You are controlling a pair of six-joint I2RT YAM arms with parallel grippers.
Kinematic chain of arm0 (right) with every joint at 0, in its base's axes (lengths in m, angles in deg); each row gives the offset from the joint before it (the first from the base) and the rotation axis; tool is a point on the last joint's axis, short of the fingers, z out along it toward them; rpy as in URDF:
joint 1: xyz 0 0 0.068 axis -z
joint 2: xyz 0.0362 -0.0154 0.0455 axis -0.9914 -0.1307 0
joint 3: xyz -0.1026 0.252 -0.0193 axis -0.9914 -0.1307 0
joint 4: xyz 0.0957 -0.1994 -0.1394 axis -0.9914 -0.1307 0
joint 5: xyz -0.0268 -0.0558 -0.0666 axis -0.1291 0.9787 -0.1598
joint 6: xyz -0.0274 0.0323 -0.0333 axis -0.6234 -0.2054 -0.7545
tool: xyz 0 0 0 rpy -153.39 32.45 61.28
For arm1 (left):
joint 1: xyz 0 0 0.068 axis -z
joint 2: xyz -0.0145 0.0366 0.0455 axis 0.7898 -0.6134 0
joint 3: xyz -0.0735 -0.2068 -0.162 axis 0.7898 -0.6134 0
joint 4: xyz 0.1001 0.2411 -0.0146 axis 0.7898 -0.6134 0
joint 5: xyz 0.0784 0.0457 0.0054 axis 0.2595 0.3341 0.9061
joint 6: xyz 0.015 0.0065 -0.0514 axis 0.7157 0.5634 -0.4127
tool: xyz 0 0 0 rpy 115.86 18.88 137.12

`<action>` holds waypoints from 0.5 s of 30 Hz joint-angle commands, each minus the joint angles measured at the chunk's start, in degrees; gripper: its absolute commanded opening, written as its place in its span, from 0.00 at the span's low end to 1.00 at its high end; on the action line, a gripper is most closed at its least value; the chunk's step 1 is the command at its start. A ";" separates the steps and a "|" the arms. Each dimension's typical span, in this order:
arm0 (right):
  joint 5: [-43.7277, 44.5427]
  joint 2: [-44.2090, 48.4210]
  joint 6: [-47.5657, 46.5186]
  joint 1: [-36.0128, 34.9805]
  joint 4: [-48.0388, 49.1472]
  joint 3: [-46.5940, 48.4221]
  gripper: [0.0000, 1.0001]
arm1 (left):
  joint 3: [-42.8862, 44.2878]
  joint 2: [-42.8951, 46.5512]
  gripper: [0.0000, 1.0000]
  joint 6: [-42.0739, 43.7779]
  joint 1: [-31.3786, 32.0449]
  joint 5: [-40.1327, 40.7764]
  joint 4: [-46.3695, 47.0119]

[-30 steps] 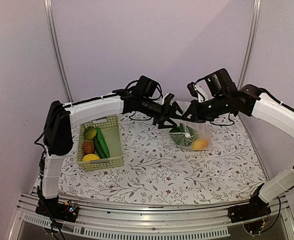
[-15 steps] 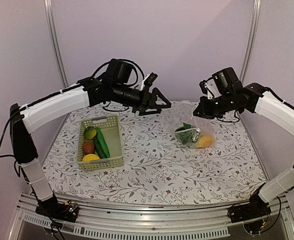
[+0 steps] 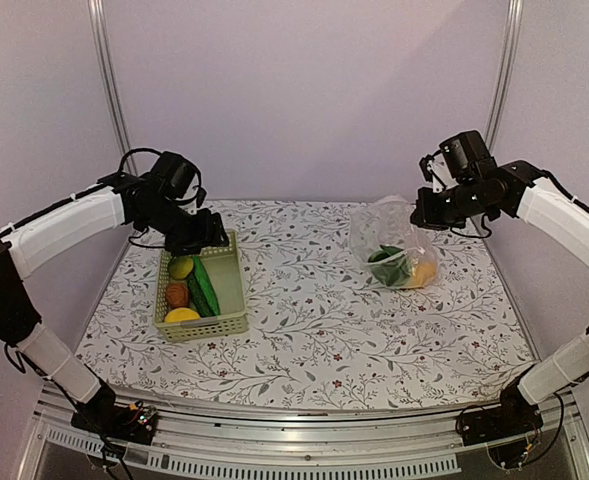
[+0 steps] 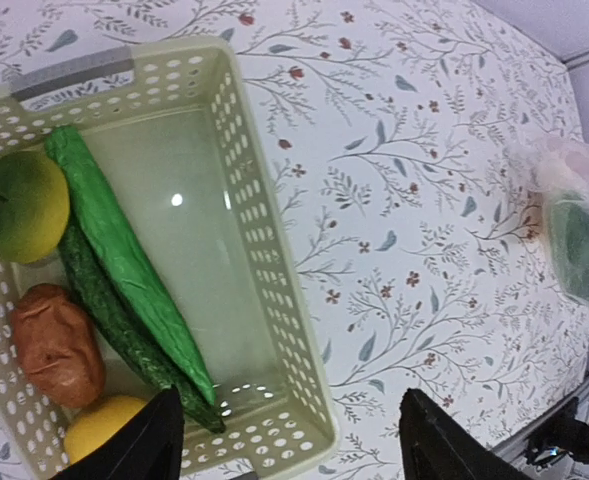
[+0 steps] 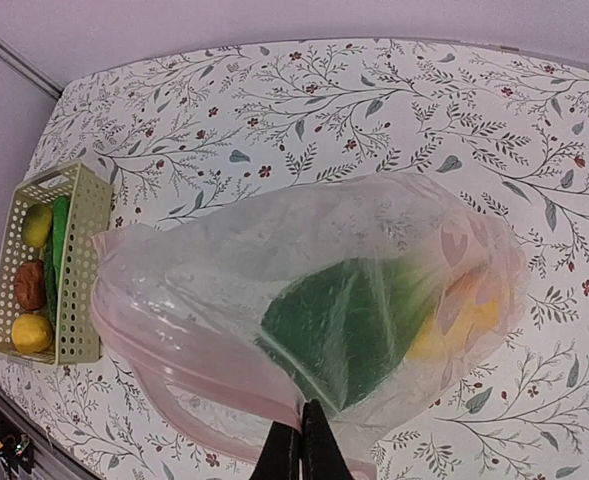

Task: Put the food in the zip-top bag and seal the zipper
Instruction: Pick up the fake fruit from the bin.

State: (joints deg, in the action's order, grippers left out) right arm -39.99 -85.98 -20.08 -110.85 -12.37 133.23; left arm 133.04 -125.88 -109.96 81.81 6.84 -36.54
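Note:
The zip-top bag (image 3: 392, 243) stands at the back right, holding a dark green piece (image 5: 344, 320) and a yellow-orange piece (image 5: 469, 315). My right gripper (image 5: 301, 445) is shut on the bag's mouth edge, beside the pink zipper (image 5: 194, 362), and the mouth gapes to the left. My left gripper (image 4: 289, 415) hangs open above the pale green basket (image 4: 274, 290), holding nothing. Inside the basket lie a yellow-green fruit (image 4: 22, 205), a long green cucumber (image 4: 124, 270), a reddish-brown piece (image 4: 56, 345) and a yellow lemon (image 4: 104, 440).
A floral cloth (image 3: 314, 320) covers the table. The basket (image 3: 231, 300) sits at the left. An aluminium rail (image 3: 294, 455) runs along the near edge, and two upright posts (image 3: 109, 90) stand at the back corners.
My left arm has swung away from the bag's mouth, leftward to above the basket. My right gripper has shifted to the right with the bag's edge still pinched.

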 commanded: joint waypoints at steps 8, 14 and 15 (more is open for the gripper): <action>-7.44 1.97 -0.59 0.20 3.23 -2.46 0.00 | 5.83 -10.72 0.81 7.05 -4.75 20.36 -10.13; -8.03 2.49 -0.68 0.18 3.31 -3.02 0.00 | 10.95 -17.86 0.88 9.27 -6.70 25.99 -10.60; -8.15 2.58 -0.51 0.16 3.39 -3.13 0.00 | 11.90 -19.21 0.87 9.70 -7.03 26.55 -10.83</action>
State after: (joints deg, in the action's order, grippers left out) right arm -46.88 -85.28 -20.65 -110.87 -10.14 131.22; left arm 141.47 -141.79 -103.16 76.54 28.11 -45.70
